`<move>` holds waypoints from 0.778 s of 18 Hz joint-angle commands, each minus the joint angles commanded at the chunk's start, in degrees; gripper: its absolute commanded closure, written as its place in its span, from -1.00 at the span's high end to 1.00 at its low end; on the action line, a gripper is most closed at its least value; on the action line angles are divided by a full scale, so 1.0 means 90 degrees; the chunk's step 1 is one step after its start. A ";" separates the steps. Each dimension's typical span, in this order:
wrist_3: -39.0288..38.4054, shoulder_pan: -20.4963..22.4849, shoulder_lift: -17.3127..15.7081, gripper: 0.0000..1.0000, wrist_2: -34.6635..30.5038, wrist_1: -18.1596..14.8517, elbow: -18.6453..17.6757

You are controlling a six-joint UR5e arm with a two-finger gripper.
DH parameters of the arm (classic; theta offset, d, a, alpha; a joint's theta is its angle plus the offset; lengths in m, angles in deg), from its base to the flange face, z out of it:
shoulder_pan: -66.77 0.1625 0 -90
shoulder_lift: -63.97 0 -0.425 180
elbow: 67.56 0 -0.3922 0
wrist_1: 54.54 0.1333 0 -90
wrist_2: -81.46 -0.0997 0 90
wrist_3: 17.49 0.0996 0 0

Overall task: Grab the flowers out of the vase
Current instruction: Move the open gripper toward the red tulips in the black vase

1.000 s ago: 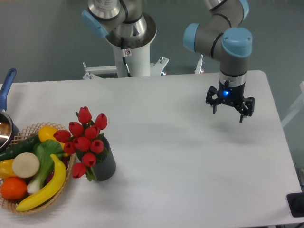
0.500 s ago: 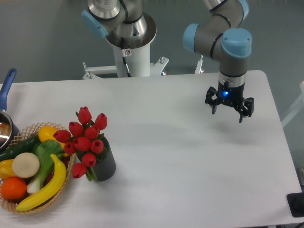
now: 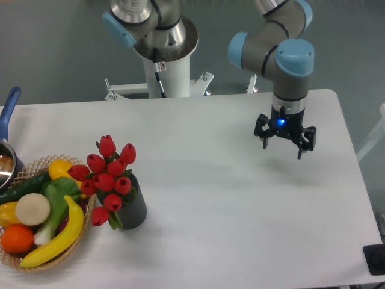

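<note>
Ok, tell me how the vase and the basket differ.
The vase is a dark grey, ribbed, upright cylinder; the basket is pale woven wicker, wide and shallow. The vase holds red flowers; the basket holds fruit and vegetables. The vase stands to the right of the basket. Both sit on the white table, far from the pincer.

bright, even light from overhead washes the matte white tabletop (image 3: pixel 210 198) with no harsh glare. a faint, soft shadow lies on it just below the black two-finger gripper (image 3: pixel 283 146), whose small blue light glows. the picture is slightly soft and grainy throughout. far to the gripper's left, the short dark grey ribbed vase (image 3: pixel 133 209) reads nearly black, its ribs barely resolved.
</note>
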 joint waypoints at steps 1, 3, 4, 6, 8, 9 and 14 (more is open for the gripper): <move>-0.0254 -0.0010 -0.0088 1.00 0.0263 0.0000 -0.0010; -0.0500 -0.0136 -0.0128 1.00 0.0685 0.0010 0.0068; -0.0510 -0.0195 -0.0147 1.00 0.0685 0.0010 0.0097; -0.0500 -0.0409 -0.0225 1.00 0.0685 0.0029 0.0088; -0.0491 -0.0575 -0.0265 1.00 0.0734 0.0155 0.0127; -0.0490 -0.0673 -0.0323 1.00 0.0783 0.0214 0.0127; -0.0491 -0.1288 -0.1229 1.00 0.0851 0.0205 -0.0301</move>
